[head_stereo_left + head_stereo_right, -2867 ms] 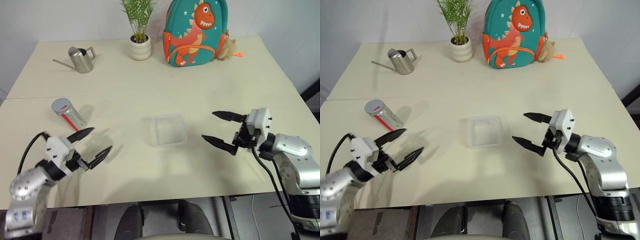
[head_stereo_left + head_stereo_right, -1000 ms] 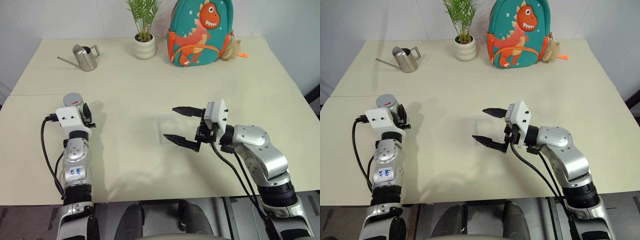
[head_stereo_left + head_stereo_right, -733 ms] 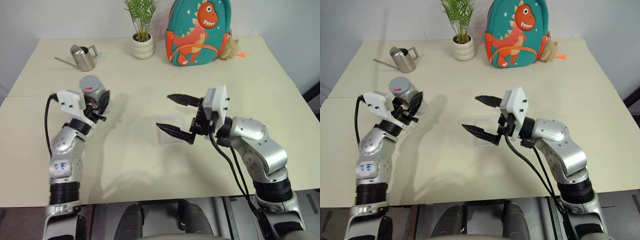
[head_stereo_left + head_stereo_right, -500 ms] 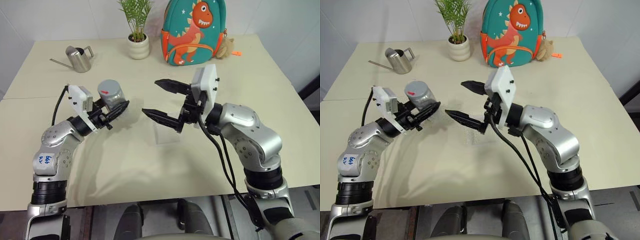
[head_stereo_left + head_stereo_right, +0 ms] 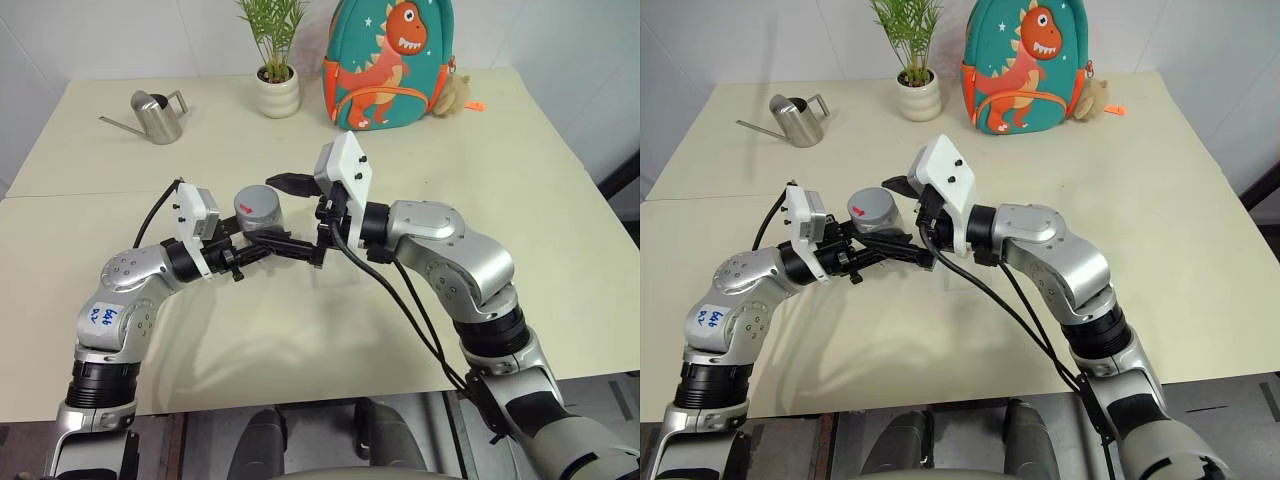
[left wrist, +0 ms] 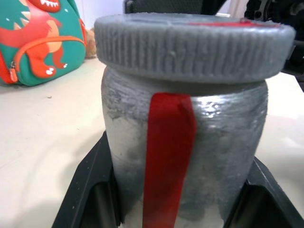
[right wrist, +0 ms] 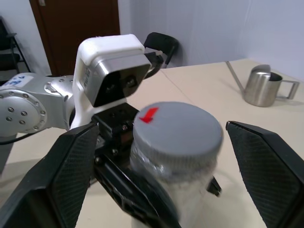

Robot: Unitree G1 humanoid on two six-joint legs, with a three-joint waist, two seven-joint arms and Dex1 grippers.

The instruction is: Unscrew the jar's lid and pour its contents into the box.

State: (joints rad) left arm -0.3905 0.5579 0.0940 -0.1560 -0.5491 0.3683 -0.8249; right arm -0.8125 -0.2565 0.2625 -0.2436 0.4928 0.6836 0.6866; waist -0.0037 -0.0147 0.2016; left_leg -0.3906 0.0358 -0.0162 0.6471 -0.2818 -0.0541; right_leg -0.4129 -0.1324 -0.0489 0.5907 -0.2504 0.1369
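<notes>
Held upright above the cream table [image 5: 520,180], small shiny clear plastic jar [image 5: 262,212] with red stripe and round grey lid [image 7: 178,130], clamped in left gripper [image 5: 262,243]. Right gripper [image 7: 161,166] spread wide, straddling lid, not touching.

Cream-coloured table [image 5: 520,200], a seam running across its top, set against a white wall [image 5: 120,35]. Along the far edge stand a steel watering can [image 5: 157,115], a potted plant [image 5: 276,60] in a white ribbed pot, and a teal dinosaur backpack [image 5: 388,62]. A dark wooden door [image 7: 76,33] stands in the wall behind.
</notes>
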